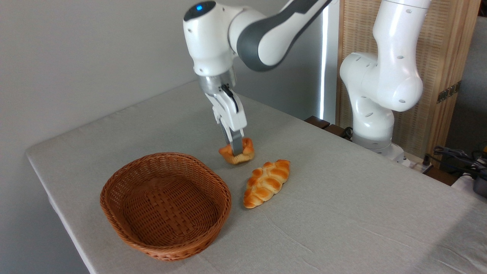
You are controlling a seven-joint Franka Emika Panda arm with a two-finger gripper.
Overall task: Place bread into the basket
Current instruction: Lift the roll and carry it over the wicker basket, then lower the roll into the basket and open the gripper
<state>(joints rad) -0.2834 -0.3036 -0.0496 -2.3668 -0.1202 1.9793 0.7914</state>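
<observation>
Gripper point(236, 149) points down, fingers pinched on the bread point(237, 152), the small bun, which looks just clear of the table point(342, 213), though contact is hard to judge. The basket point(166, 204) lies down-left of the bun, near but apart, and empty. The braided loaf point(266, 183) sits right of the basket, off that path. The far finger is hidden behind the bun.
</observation>
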